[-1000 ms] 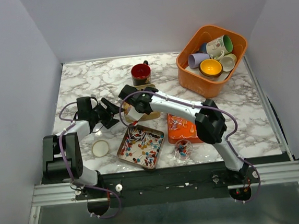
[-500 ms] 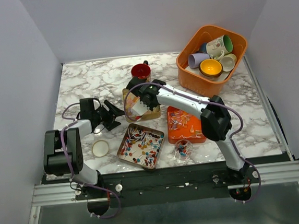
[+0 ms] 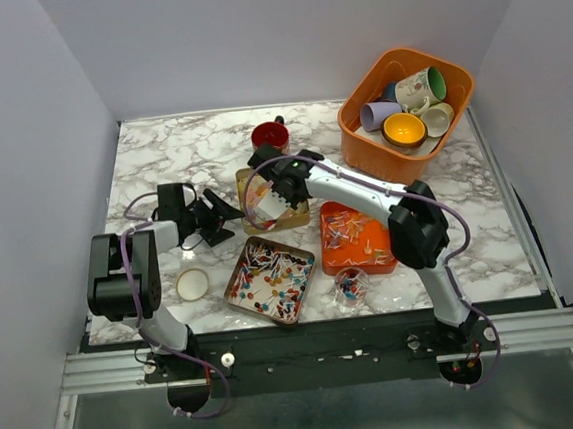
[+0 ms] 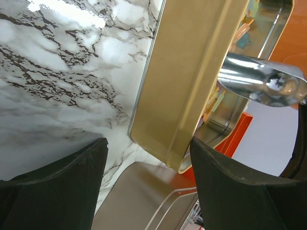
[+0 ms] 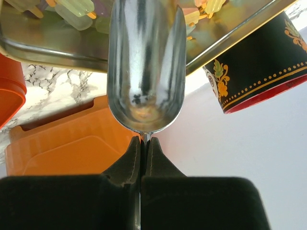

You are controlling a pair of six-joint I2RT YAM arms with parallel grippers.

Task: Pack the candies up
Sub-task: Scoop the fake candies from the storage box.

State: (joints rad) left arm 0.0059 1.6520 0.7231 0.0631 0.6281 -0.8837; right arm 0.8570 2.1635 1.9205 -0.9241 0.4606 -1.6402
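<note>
Nearest me, most of the candies (image 3: 272, 278) lay loose in a shallow gold tray (image 3: 239, 269), with more in a glass bowl (image 3: 335, 288) and an orange tin (image 3: 328, 261). Beyond, the left gripper (image 3: 219, 218) sat spread and empty at the corner of a second gold tin (image 4: 192, 81), probably to steady it. The right gripper (image 5: 143, 146) pinched a metal scoop (image 5: 146, 62), its bowl empty, over that tin's pale sweets.

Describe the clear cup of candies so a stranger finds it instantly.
On the marble table, find the orange tin. At its near edge stands the clear cup, round and see-through, unlike the rectangular gold tin beside it.
</note>
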